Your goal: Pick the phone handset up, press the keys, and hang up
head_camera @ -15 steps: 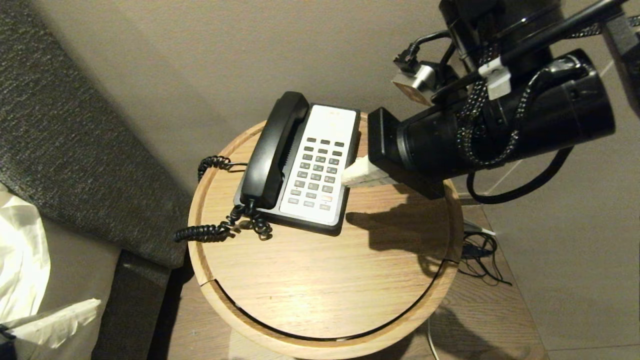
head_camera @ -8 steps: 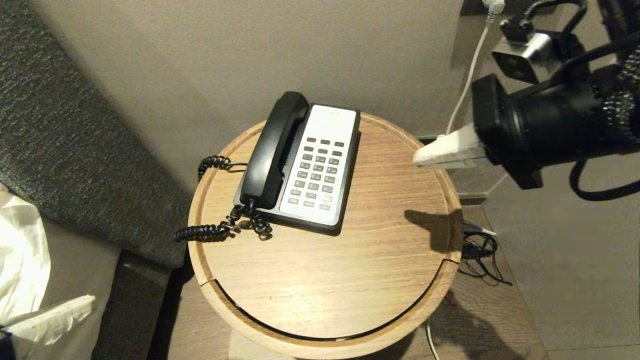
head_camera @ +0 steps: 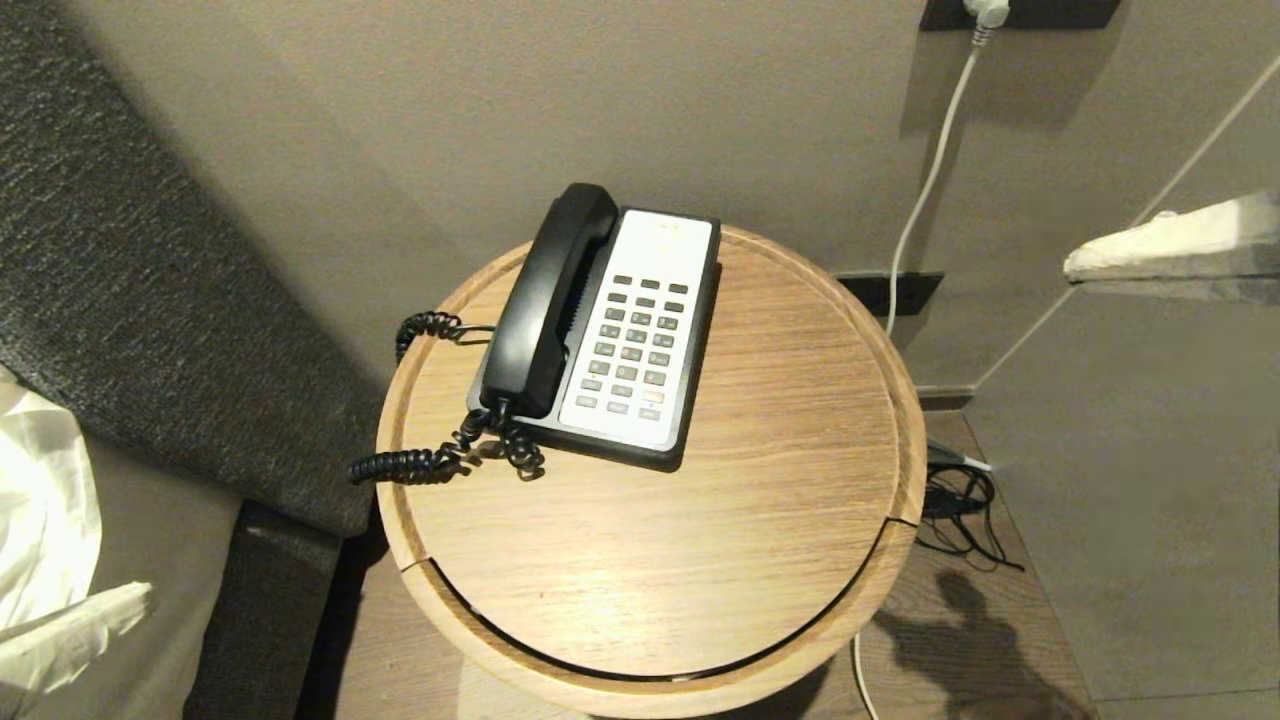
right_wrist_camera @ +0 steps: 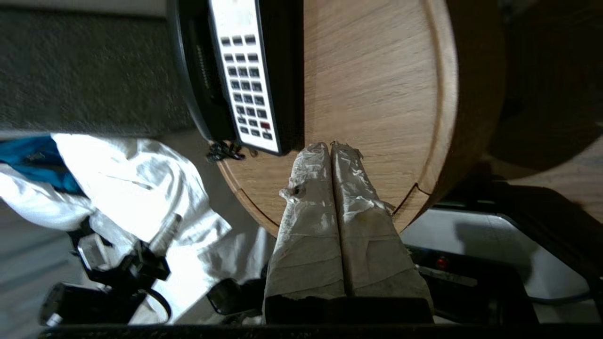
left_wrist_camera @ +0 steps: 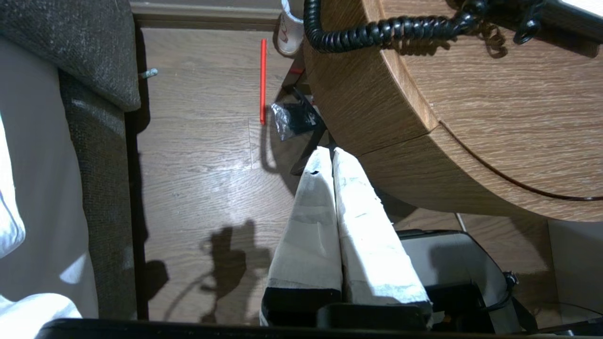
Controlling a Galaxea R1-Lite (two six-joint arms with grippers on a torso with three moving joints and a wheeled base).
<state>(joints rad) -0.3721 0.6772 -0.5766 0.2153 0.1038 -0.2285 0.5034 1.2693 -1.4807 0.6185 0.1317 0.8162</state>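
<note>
The black phone handset [head_camera: 550,300] lies in its cradle on the phone base, on the round wooden table [head_camera: 700,540]. Its coiled cord [head_camera: 440,460] hangs over the table's left rim and also shows in the left wrist view [left_wrist_camera: 377,33]. The keys [head_camera: 632,345] sit in rows on the white faceplate and also show in the right wrist view [right_wrist_camera: 247,89]. My right gripper [head_camera: 1072,268] is shut and empty, off the table's right side at the picture's edge; in its wrist view [right_wrist_camera: 330,145] it points at the table. My left gripper [left_wrist_camera: 330,150] is shut and empty, low beside the table's left rim, over the floor.
A dark grey upholstered piece [head_camera: 150,280] stands to the left of the table, with white cloth [head_camera: 40,500] beside it. A white cable [head_camera: 930,180] runs down the wall from a socket. Black cables [head_camera: 960,500] lie on the floor at right. A red stick [left_wrist_camera: 263,80] lies on the floor.
My right arm has drawn back from the keys, moving right until only its fingers show at the edge. The handset and phone have not moved. The left fingers moved slightly left.
</note>
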